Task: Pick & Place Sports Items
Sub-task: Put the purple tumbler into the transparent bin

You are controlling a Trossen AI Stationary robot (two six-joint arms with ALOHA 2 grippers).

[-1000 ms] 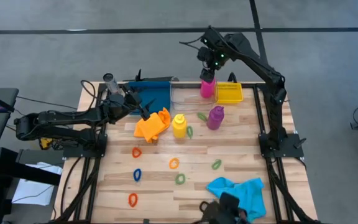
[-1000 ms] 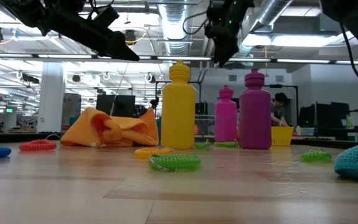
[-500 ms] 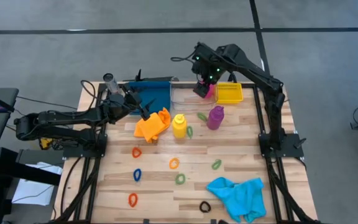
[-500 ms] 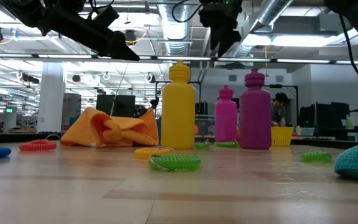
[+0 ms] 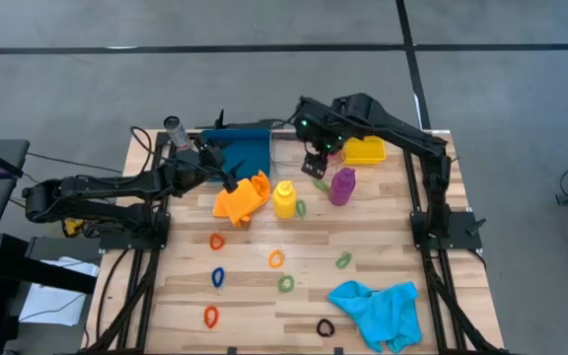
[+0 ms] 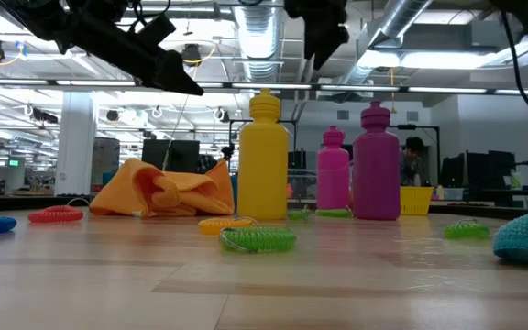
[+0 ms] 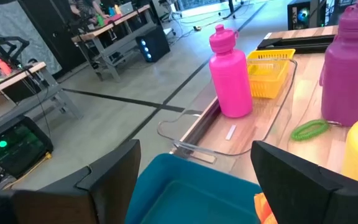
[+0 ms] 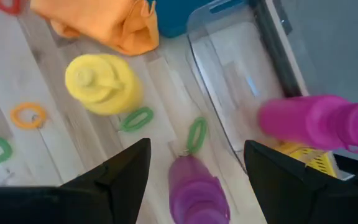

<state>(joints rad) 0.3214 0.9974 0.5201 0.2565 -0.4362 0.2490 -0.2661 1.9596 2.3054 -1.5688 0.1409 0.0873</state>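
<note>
right gripper [image 5: 319, 163] hangs above the far half of the bench, fingers spread, nothing between them. its wrist view looks down on the purple bottle [image 8: 196, 188] directly beneath and the yellow bottle [image 8: 103, 83] a little further off. both stand upright near mid-bench, with two green rings [image 8: 197, 134] lying flat between them.

magenta bottle [image 5: 329, 145] stands upright in a clear tray [image 7: 247, 127] at the bench's far edge, just beside the small yellow bin [image 5: 365, 150]; mostly hidden under the arm in the high view.

left gripper [image 5: 233, 177] also spread and empty, poised over the blue tray [image 7: 194, 193] at the far left, close to the orange cloth [image 5: 243, 195].

cyan cloth [image 5: 378, 308] lies crumpled near the right front corner. more rings scattered across the front half: orange [image 5: 276, 259], green [image 5: 344, 260], blue [image 5: 218, 277], red [image 5: 211, 317], black [image 5: 324, 327].

handling judgement:
- bottles: rigid smooth plastic, probably empty and light, so easily tipped. take across the body just below the shoulder; the cap neck is narrower but less stable. smooth wall may slip if squeezed lightly.
- rings: soft coiled elastic, very light, low on the wood. one finger inside the loop, one outside, pressed to the surface.
- cloths: limp, will drape and drag. pinch a raised fold, lift high before travel.

purple bottle looks the nearest candidate for the right gripper.
</note>
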